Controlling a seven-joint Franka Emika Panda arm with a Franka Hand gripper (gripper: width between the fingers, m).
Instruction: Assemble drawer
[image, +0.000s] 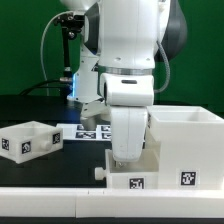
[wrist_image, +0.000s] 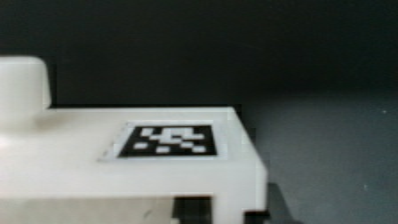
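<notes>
1. Bare table (image: 70, 165) is seen between the small tray (image: 28, 140) at the exterior view's left and the gripper (image: 125, 155); that lane is unobstructed.
2. The exterior view's right is blocked by the tall casing (image: 190, 150), just beside the gripper.
3. Room under the gripper is taken by the second tray (image: 128, 180).
4. Behind, only the flat marker board (image: 88, 130) is found.

The arm (image: 125, 40) in the upper middle of the exterior view has glossy white rounded shells, a dark grey joint cap at upper right and a thin dark seam above the wrist block. The gripper (image: 126, 158) is white too. Black cables (image: 43, 55) show at upper left, with a small blue light (image: 73, 93) below them.
</notes>
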